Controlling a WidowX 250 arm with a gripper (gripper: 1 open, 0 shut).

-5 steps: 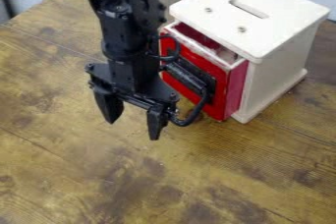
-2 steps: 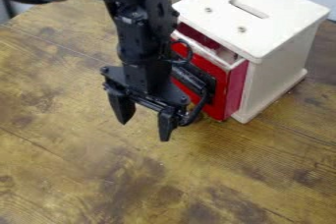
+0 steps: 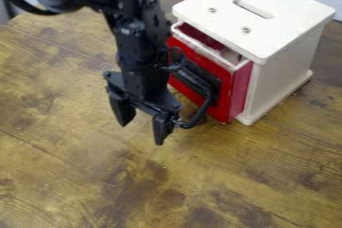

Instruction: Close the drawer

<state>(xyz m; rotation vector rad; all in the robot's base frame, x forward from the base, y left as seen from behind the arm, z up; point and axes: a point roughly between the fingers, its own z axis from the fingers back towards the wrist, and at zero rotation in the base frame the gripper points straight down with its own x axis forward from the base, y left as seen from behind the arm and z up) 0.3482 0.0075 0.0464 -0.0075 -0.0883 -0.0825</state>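
Claw [image 3: 142,122] wide open and gripping nothing, pointing down at the table [image 3: 80,187] just in front of the box [image 3: 274,47] near the far right corner. Drawer [image 3: 203,70] sticks out, handle [image 3: 195,97] beside my fingers. Nothing shut yet; the push remains.

You are looking at a wooden table [image 3: 80,177] with a dark, worn, streaked grain, planks running across the view. One object rests directly on it: a small cream wooden box [image 3: 274,47], sitting toward the far right part of the surface, its slotted top facing up and one corner turned toward you. The box's base meets the tabletop squarely. The near and left areas show only weathered wood with pale scuffs.
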